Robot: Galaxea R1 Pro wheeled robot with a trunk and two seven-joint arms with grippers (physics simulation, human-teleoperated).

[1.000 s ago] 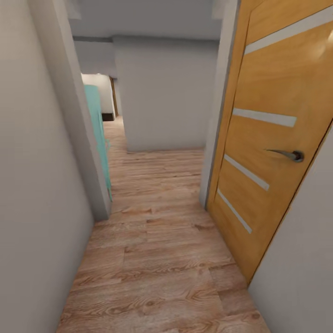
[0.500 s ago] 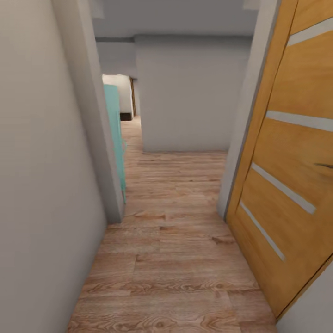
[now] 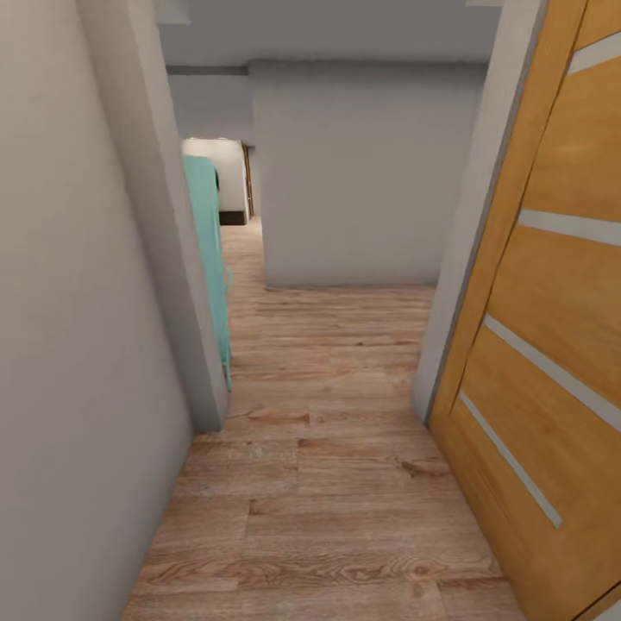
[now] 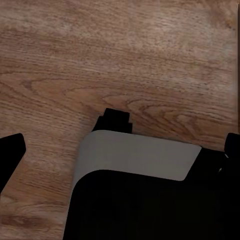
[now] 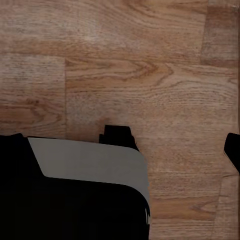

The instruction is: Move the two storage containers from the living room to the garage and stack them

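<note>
Wood-plank flooring (image 3: 328, 483) runs ahead down a narrow corridor, between a grey wall (image 3: 78, 345) on the left and an open wood-panelled door (image 3: 552, 345) on the right. From here I cannot tell which way either storage container lies from either arm. Both wrist views look down on planks past the robot's dark base; each end effector's dark fingertips sit wide apart at the edges, holding nothing.
</note>
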